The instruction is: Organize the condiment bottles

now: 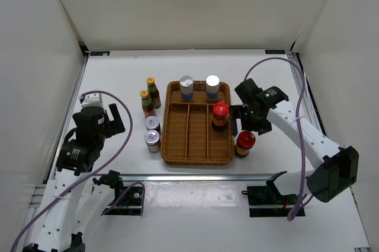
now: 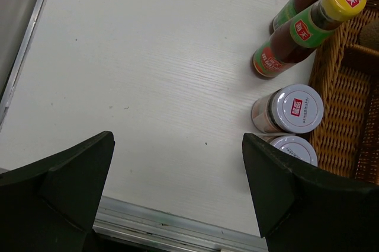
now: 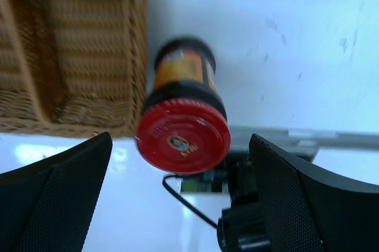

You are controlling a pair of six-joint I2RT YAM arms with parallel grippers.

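Two yellow-capped bottles (image 1: 153, 92) (image 1: 147, 103) and two short silver-lidded jars (image 1: 152, 125) (image 1: 153, 140) stand on the table left of the wicker tray (image 1: 177, 154). Two silver-capped shakers (image 1: 186, 88) (image 1: 212, 86) stand in its back compartment. One red-capped jar (image 1: 220, 115) stands in its right compartment. The other red-capped jar (image 1: 244, 143) stands on the table by the tray's right front corner. My right gripper (image 1: 246, 126) is open above it; in the right wrist view the jar (image 3: 183, 133) lies between the spread fingers (image 3: 59, 204), untouched. My left gripper (image 2: 177, 187) is open and empty, left of the silver jars (image 2: 290, 109).
White walls close in the table at back and sides. A metal rail (image 1: 195, 176) runs along the near edge. The tray's left and middle long compartments (image 1: 188, 130) hold nothing. In the left wrist view the tray's rim (image 2: 349, 104) runs beside the bottles (image 2: 302, 29).
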